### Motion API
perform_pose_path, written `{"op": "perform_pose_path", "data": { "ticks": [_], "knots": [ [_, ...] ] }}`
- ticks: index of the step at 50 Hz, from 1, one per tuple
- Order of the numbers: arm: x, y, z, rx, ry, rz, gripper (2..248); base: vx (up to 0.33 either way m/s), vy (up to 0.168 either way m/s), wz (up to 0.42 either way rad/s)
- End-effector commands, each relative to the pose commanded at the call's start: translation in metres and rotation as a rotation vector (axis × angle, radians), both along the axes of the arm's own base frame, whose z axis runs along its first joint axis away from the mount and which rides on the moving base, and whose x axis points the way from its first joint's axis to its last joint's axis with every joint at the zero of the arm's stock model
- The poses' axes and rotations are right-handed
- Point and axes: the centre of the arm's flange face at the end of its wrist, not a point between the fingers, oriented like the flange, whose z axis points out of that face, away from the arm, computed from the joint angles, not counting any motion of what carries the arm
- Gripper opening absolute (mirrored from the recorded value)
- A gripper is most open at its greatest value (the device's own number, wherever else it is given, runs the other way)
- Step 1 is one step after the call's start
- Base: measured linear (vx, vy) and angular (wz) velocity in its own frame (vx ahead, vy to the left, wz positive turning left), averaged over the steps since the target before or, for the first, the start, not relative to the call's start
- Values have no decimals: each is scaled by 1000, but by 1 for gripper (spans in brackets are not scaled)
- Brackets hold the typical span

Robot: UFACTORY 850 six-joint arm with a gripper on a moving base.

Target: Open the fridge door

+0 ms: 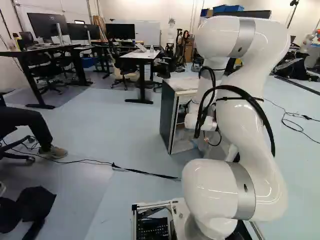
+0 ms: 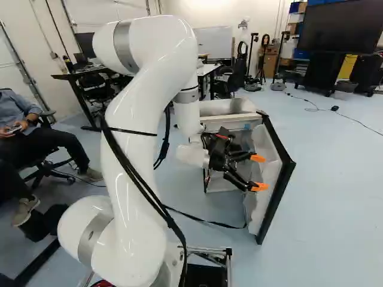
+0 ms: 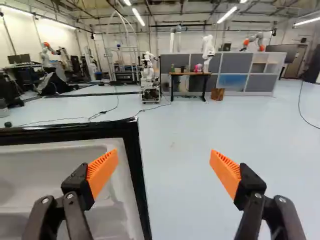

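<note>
1. Standing ajar, with its door (image 2: 266,173) swung well out from the body, the fridge (image 2: 227,109) is low and boxy. It has a pale top and dark outer side; the door's inner face is white, moulded with recesses and framed by a glossy black edge.
2. The claw (image 2: 258,172) has its two fingers spread wide apart, with nothing clamped between them. In the right base view it is near the door's inner face, in front of the fridge's opening, its fingertips pointing towards the door side.
3. In the wrist view, one orange pad (image 3: 102,172) overlaps the door's white lining, near the upright black edge. The other pad is over the floor (image 3: 172,130), well apart from the door. Whether the first finger touches the lining cannot be told.
4. The fridge's body rests on the floor, close to the claw and behind its spread fingers; the door reaches out alongside the claw.
5. Counted out, there are one fridge, one open door, one claw, two fingers and two orange pads.
6. Far ahead of the claw are one wooden-topped table (image 3: 190,74), one brown box (image 3: 217,94) just beside it and one grey partition (image 3: 227,62) behind them. Another robot (image 3: 150,75) stands far ahead too, near the table.
</note>
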Motion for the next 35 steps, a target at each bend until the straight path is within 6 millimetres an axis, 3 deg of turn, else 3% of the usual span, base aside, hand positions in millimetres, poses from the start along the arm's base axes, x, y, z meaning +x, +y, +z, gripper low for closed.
{"op": "perform_pose_path", "data": {
  "ticks": [16, 35],
  "knots": [
    [18, 20, 1, -18, -3, 118, 247, 0, 0, 0],
    [55, -7, 0, -35, -64, 74, 247, 0, 0, 0]
  ]
}}
